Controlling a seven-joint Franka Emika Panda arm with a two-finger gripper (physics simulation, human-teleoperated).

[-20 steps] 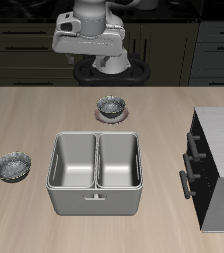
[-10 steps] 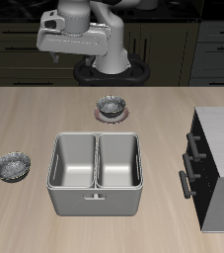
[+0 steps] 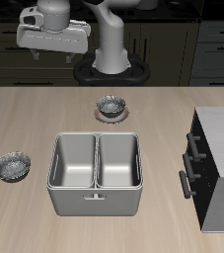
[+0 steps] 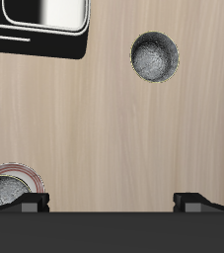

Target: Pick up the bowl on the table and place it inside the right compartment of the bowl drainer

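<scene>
A second small grey bowl [image 3: 111, 105] sits on a pale saucer [image 3: 119, 116] toward the back of the light wooden worktop [image 3: 163, 138]; the wrist view shows the same pair, the bowl [image 4: 7, 191] nested inside the saucer's pinkish rim [image 4: 31, 178]. A grey cabinet [image 3: 220, 163] with a dark front and bar handles [image 3: 186, 184] stands at one end of the worktop. Dark cupboards [image 3: 173, 44] line the wall behind the worktop.
</scene>
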